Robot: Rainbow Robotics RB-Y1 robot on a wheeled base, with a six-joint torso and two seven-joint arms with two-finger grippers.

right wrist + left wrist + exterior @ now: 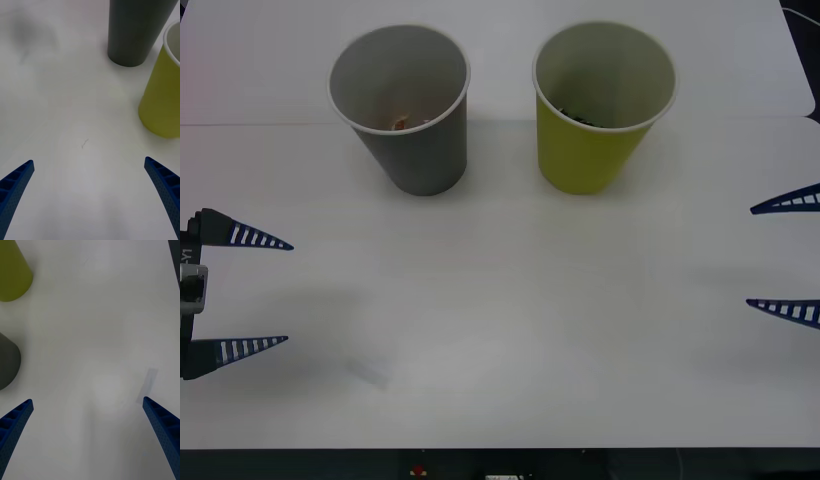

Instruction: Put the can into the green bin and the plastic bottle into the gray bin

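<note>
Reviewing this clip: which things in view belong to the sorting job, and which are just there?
Part of the job:
- green bin, something dark just visible inside
- gray bin, something small and orange-ish inside
- left gripper, open, at the table's left edge
- right gripper, open, at the right edge

Just there:
- white table

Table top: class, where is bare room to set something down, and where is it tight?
The wide strip of table in front of the gray bin and green bin, between the open left gripper and open right gripper, is bare. The narrow gap between the bins is tight.
</note>
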